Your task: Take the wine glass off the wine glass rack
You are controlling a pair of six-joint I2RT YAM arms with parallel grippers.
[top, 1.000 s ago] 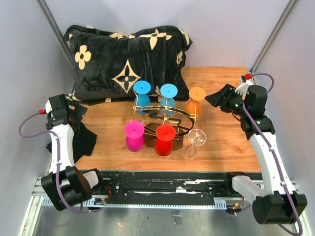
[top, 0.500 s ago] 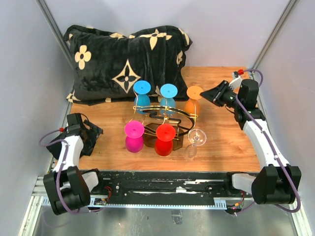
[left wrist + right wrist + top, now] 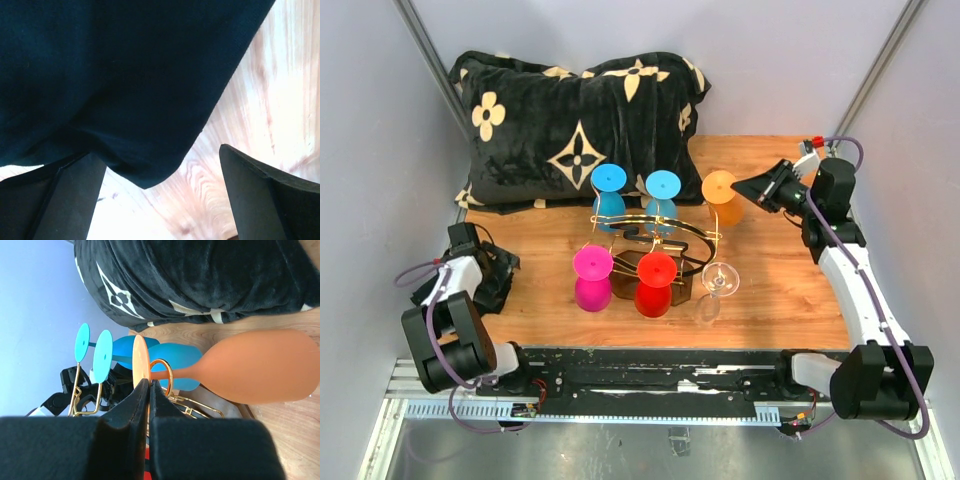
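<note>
Wine glass (image 3: 260, 372) in right gripper (image 3: 145, 384) — wooden table (image 3: 770, 295), grey walls (image 3: 790, 60).

Right arm (image 3: 860, 290) is long white shells between chunky black joint housings, with a purple cable looping along it and a red tip at the wrist. Left arm (image 3: 445, 340) has the same white, black and purple cable. The jaws are matte black, flat-faced wedges.

No legible text or markings.
</note>
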